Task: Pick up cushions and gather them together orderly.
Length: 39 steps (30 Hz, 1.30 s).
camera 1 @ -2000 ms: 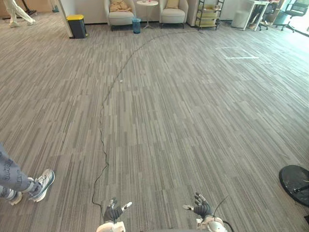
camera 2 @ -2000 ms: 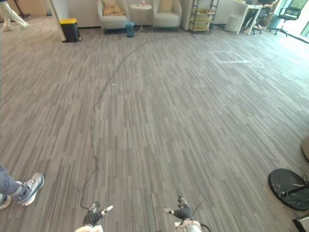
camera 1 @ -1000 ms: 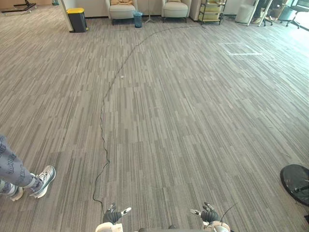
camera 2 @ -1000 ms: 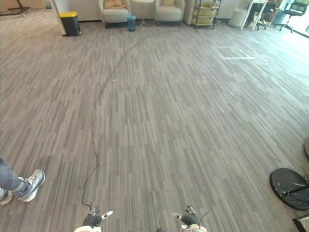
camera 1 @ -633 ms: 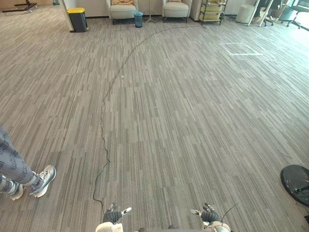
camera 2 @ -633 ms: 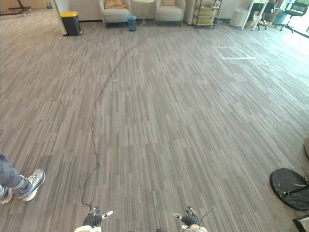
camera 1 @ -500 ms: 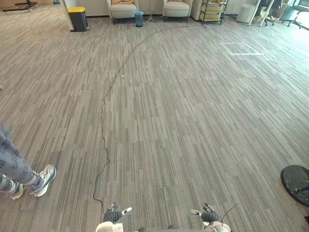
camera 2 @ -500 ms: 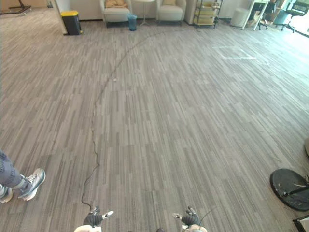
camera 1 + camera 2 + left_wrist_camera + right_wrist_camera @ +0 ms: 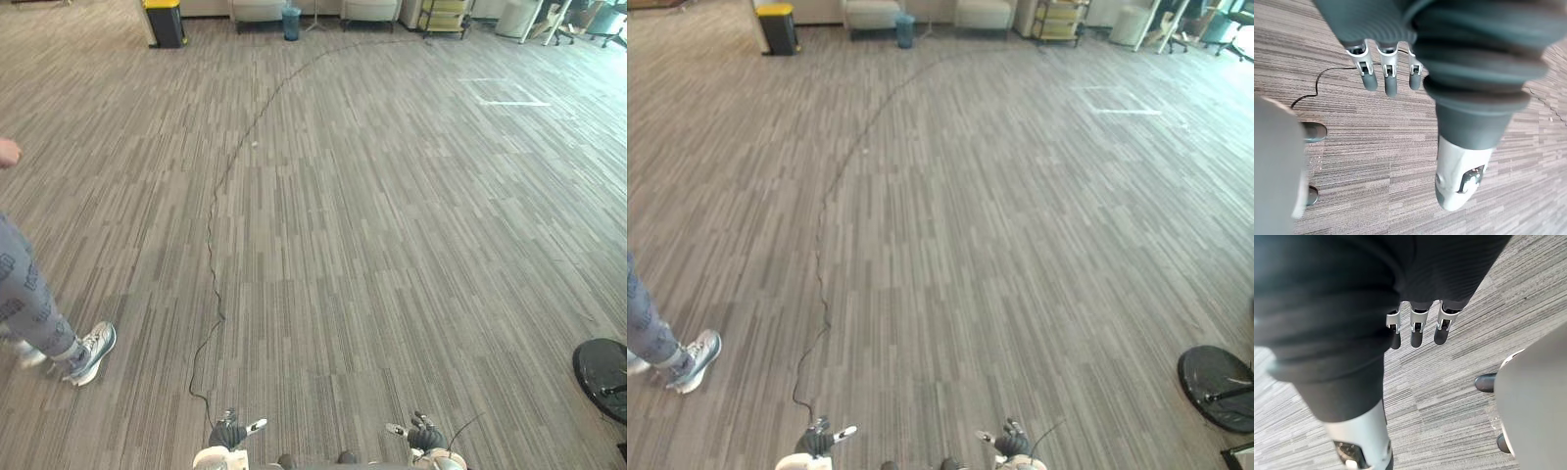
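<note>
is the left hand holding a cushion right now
No, the left hand hangs with straight fingers over the carpet, holding nothing.

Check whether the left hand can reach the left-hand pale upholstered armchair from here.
Probably not. The left hand hangs open and empty, and the left-hand pale upholstered armchair stands far across the grey striped carpet; walking comes first.

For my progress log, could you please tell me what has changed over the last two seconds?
The head camera tipped down, so the armchairs slid to the top edge; that is no move of theirs. The person on the left now shows more leg and a hand. Nothing was taken hold of: the left robot hand and right robot hand stay open, empty, low.
</note>
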Available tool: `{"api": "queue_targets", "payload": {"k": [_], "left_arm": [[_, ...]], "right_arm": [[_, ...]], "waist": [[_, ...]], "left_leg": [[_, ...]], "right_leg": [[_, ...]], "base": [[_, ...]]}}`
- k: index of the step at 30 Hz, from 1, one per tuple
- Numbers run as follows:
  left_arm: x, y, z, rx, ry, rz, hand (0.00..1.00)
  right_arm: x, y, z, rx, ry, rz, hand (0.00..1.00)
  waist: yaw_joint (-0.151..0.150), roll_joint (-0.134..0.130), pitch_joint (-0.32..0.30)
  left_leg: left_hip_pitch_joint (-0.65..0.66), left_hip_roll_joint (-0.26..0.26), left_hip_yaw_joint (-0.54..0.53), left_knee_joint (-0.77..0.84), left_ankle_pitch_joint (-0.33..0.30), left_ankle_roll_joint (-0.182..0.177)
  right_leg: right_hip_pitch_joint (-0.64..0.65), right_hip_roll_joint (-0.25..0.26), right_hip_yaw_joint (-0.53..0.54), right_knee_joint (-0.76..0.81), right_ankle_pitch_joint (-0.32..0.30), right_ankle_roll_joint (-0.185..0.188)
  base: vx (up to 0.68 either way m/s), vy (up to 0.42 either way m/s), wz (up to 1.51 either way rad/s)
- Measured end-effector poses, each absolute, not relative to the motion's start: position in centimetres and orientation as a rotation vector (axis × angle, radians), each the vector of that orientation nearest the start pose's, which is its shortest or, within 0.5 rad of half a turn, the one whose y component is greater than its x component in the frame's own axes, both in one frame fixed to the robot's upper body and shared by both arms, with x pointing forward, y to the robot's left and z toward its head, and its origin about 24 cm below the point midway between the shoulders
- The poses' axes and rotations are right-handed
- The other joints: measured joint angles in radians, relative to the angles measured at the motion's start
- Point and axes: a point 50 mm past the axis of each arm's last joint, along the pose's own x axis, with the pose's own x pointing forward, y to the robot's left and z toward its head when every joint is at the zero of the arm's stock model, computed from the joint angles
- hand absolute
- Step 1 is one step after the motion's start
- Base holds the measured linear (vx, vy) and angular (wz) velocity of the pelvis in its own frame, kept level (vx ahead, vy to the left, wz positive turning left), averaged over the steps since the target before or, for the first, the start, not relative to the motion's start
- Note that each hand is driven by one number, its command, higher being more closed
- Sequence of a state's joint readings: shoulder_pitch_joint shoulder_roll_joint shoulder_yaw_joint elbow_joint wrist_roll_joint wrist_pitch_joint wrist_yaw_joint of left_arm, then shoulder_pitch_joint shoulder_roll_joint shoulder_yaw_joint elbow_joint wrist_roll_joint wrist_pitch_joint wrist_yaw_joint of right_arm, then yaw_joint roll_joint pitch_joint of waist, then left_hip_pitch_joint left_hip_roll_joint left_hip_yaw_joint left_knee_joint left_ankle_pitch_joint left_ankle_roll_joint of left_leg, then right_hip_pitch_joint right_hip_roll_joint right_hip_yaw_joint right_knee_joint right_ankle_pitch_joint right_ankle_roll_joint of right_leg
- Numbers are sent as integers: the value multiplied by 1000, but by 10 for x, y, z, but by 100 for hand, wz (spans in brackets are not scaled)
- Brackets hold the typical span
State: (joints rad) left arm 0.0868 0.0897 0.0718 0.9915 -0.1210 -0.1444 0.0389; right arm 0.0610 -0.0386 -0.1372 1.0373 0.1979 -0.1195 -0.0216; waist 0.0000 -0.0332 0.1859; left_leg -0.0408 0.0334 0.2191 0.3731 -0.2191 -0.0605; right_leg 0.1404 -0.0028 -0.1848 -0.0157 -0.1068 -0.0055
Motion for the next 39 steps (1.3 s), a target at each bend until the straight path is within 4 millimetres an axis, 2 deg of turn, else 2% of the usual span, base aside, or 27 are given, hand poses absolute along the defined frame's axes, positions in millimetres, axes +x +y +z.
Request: {"api": "queue_targets", "payload": {"k": [1, 3, 5, 7, 8, 9, 10, 11, 12, 14, 16, 18, 19, 21, 23, 24, 25, 27, 28, 29, 30, 32, 33, 34, 36, 38, 39], "left_arm": [[117, 203, -147, -53, 904, 259, 0], [120, 202, -146, -98, 880, 299, 0], [122, 202, -144, -104, 866, 301, 0], [124, 201, -143, -116, 857, 307, 0], [124, 200, -144, -122, 857, 311, 0], [124, 199, -144, -123, 858, 310, 0], [128, 202, -142, -115, 848, 310, 0], [130, 202, -141, -115, 842, 312, 0], [134, 203, -140, -114, 833, 312, 0], [133, 204, -141, -120, 840, 322, 0], [131, 205, -142, -116, 852, 323, 0], [128, 207, -144, -92, 871, 307, 0], [128, 206, -144, -79, 879, 290, 0], [125, 202, -146, -71, 896, 268, 0], [128, 198, -146, -68, 892, 246, 0], [131, 195, -146, -68, 887, 235, 0], [135, 193, -144, -68, 875, 224, 0], [136, 186, -145, -84, 875, 216, 0], [132, 184, -147, -93, 889, 218, 0], [129, 173, -149, -122, 906, 211, 0], [132, 167, -149, -135, 902, 198, 0], [135, 160, -148, -149, 896, 190, 0], [138, 160, -147, -151, 888, 189, 0], [141, 159, -146, -155, 878, 187, 0], [148, 163, -141, -178, 837, 215, 0], [152, 165, -138, -174, 816, 215, 0], [155, 165, -136, -174, 797, 213, 0]], "right_arm": [[113, -189, -155, 192, 956, -306, 0], [118, -191, -153, 185, 944, -307, 0], [117, -193, -153, 178, 948, -313, 0], [117, -192, -153, 174, 951, -316, 0], [117, -193, -153, 169, 953, -317, 0], [116, -194, -153, 163, 956, -315, 0], [119, -189, -153, 165, 955, -299, 0], [119, -188, -154, 161, 957, -289, 0], [121, -186, -153, 160, 952, -281, 0], [121, -183, -153, 142, 955, -260, 0], [123, -183, -153, 143, 947, -249, 0], [127, -184, -150, 144, 926, -239, 0], [129, -186, -149, 137, 918, -239, 0], [132, -190, -146, 129, 897, -242, 0], [146, -193, -139, 115, 835, -230, 0], [148, -195, -137, 113, 825, -234, 0], [151, -196, -136, 113, 812, -234, 0], [151, -195, -137, 111, 823, -229, 0], [152, -197, -137, 109, 820, -233, 0], [162, -200, -132, 96, 794, -225, 0], [168, -200, -129, 98, 778, -225, 0], [167, -203, -130, 98, 784, -227, 0], [164, -203, -131, 100, 792, -232, 0], [161, -203, -132, 101, 801, -235, 0], [150, -200, -137, 111, 831, -252, 0], [139, -197, -141, 128, 860, -262, 0], [137, -196, -142, 131, 868, -265, 0]], "waist": [[2, -1, 9], [9, 12, 28], [13, 17, 31], [19, 16, 31], [26, 19, 31], [36, 20, 27], [39, -2, 27], [40, -7, 29], [49, -14, 33], [53, -25, 27], [54, -31, 26], [49, -39, 29], [36, -34, 34], [23, -12, 45], [-15, 10, 55], [-19, 15, 58], [-20, 16, 59], [-19, 9, 58], [-32, 16, 58], [-29, 64, 58], [-30, 89, 69], [-34, 98, 69], [-47, 105, 76], [-45, 105, 84], [-26, 94, 91], [-14, 64, 86], [-1, 60, 85]], "left_leg": [[-63, 24, 29, 143, -3, -6], [-148, 92, 70, 342, -67, 6], [-192, 113, 74, 294, -73, 7], [-219, 80, 31, 49, -1, -13], [-217, 57, -16, -101, 99, -32], [-197, 41, -6, -131, 198, -30], [-202, 13, 19, -119, 168, 15], [-220, 7, 20, -85, 140, 25], [-233, 5, 34, -16, 94, 56], [-197, -10, 53, 15, 34, 78], [-119, -27, 75, -10, -11, 89], [-22, -47, 89, -48, -53, 100], [52, -58, 79, -78, -83, 112], [188, -54, 62, -154, -116, 112], [287, -14, 60, -207, -122, 105], [312, -4, 61, -222, -121, 104], [336, 4, 56, -234, -120, 102], [419, -7, 17, -268, -122, 86], [447, 9, -7, -267, -127, 58], [459, 50, -25, -253, -106, 18], [450, 66, -54, -210, -68, -27], [379, 84, -88, -42, 29, -60], [289, 114, -109, 169, 144, -74], [219, 148, -112, 337, 144, -81], [73, 243, -29, 650, 35, -57], [-22, 255, 31, 637, -20, -18], [-93, 247, 61, 561, -49, -4]], "right_leg": [[6, -6, 9, 24, -23, -6], [27, -15, 22, 67, -65, -17], [44, -47, 33, 68, -85, 7], [53, -110, 71, 69, -117, 59], [53, -139, 91, 72, -139, 94], [53, -157, 102, 70, -151, 110], [60, -187, 111, 70, -145, 106], [52, -191, 112, 82, -133, 100], [49, -203, 113, 109, -114, 108], [27, -225, 148, 216, -113, 111], [-73, -244, 196, 493, -91, 140], [-216, -262, 229, 845, 24, 191], [-285, -261, 197, 1013, -12, 148], [-367, -228, 112, 1115, -122, 60], [-480, -178, -34, 984, -206, 14], [-518, -165, -84, 874, -199, 2], [-559, -146, -128, 698, -153, -3], [-561, -90, -130, 346, 70, -26], [-548, -71, -93, 347, 212, -88], [-561, -53, -105, 428, 154, -103], [-564, -55, -116, 488, 94, -110], [-531, -53, -128, 510, 21, -113], [-459, -42, -142, 465, -6, -103], [-400, -30, -143, 421, -17, -105], [-226, 6, -143, 326, -51, -106], [-119, 4, -132, 260, -81, -100], [-66, 2, -116, 219, -86, -87]], "base": [[55, 39, -8], [140, 93, -14], [238, 188, -25], [420, 342, -47], [429, 362, -48], [528, 399, -42], [378, 219, -20], [566, 275, -10], [468, 226, -4], [459, 228, -15], [477, 215, -27], [393, 130, -21], [413, 83, -15], [459, 56, -12], [499, 8, 28], [626, -39, 50], [694, -87, 49], [589, -103, 55], [733, -140, 37], [852, -191, 29], [834, -209, 11], [653, -208, 18], [621, -171, 29], [569, -115, 25], [537, -70, 5], [458, -55, -6], [553, -10, -27]]}}
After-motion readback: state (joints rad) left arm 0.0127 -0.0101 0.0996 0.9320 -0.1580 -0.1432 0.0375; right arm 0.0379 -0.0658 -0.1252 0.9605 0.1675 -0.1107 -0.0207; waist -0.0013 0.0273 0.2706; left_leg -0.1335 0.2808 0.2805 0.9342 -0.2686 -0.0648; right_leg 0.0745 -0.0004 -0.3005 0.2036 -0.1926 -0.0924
